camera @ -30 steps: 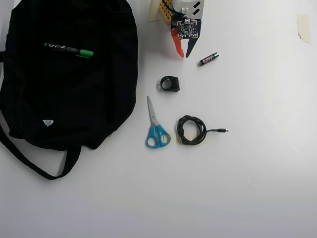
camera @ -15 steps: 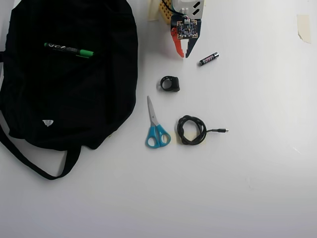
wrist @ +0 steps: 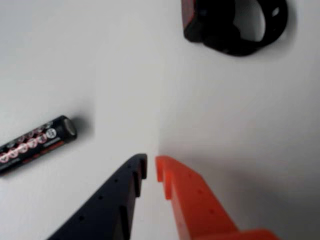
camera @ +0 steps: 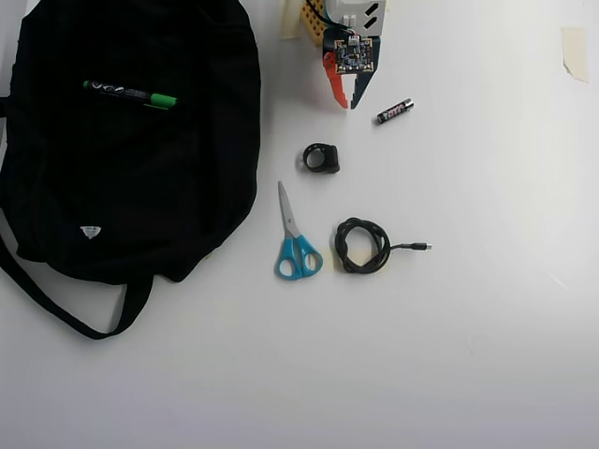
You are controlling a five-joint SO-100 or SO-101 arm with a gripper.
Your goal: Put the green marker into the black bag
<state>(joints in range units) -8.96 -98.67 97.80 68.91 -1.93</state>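
Note:
The green marker (camera: 131,94) lies flat on top of the black bag (camera: 122,196), in the upper left of the overhead view, with its green cap pointing right. The bag is spread out flat with its strap (camera: 56,304) trailing toward the lower left. My gripper (camera: 344,103) hovers at the top centre, well to the right of the bag and away from the marker. In the wrist view my gripper (wrist: 151,165) shows its black and orange fingers nearly touching, with nothing between them. Marker and bag are out of the wrist view.
A black battery (camera: 395,110) (wrist: 35,142) lies just right of the gripper. Below the gripper sit a black ring-shaped clip (camera: 321,157) (wrist: 235,25), blue-handled scissors (camera: 296,238) and a coiled black cable (camera: 363,245). A tape piece (camera: 573,51) sticks at the upper right.
The gripper has not moved; nothing else has moved either.

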